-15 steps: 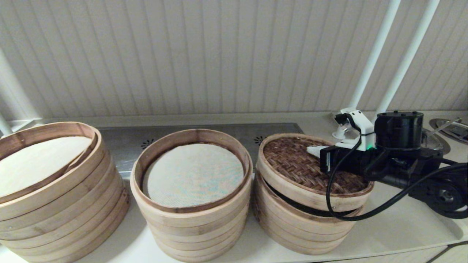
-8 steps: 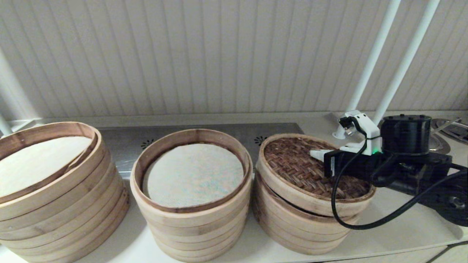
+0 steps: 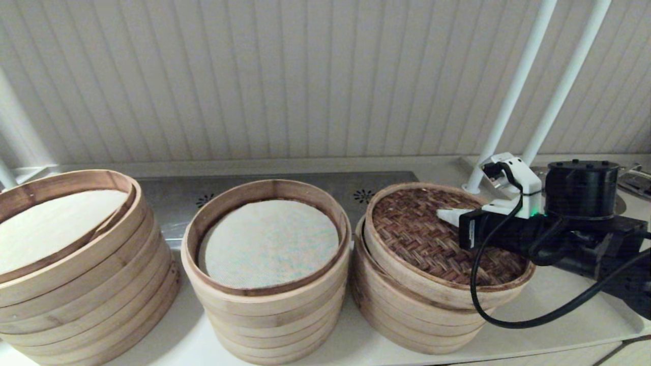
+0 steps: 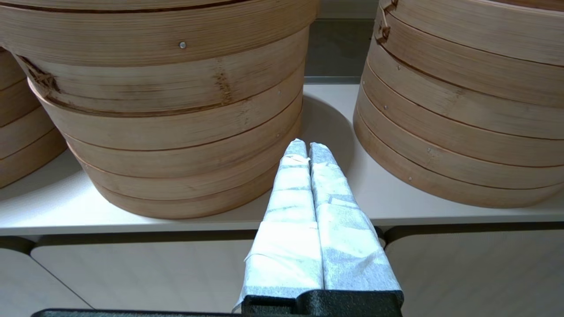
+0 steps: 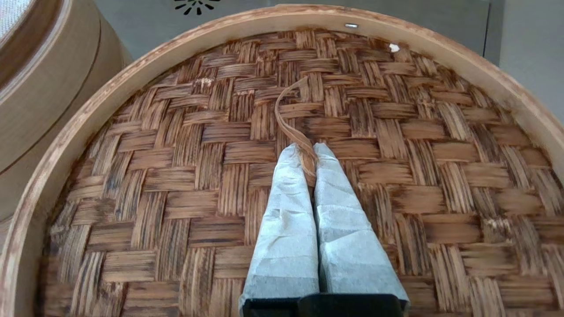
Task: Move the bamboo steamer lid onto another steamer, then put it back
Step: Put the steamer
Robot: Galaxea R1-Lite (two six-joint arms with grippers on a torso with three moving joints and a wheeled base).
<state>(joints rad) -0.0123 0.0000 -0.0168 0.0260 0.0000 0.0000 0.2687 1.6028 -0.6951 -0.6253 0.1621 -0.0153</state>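
Observation:
The bamboo steamer lid (image 3: 422, 239), dark woven top with a pale band rim, sits tilted and shifted rightward on the right-hand steamer stack (image 3: 407, 320). My right gripper (image 3: 443, 215) lies over the lid's middle, shut on the lid's thin bamboo loop handle (image 5: 288, 119), which runs between its white-wrapped fingertips. The other steamer (image 3: 267, 284), with its white flecked liner (image 3: 269, 241), stands uncovered in the middle. My left gripper (image 4: 307, 147) is shut on nothing, low in front of the counter edge, facing the gap between two stacks.
A wider stack with a plain cream liner (image 3: 76, 274) stands at the left. White poles (image 3: 513, 96) rise behind the right arm. A steel panel (image 3: 305, 190) runs behind the stacks. The counter's front edge (image 4: 176, 222) is close below the stacks.
The right gripper has drawn the lid to the right, so it overhangs the right side of its stack more. The left arm has not moved.

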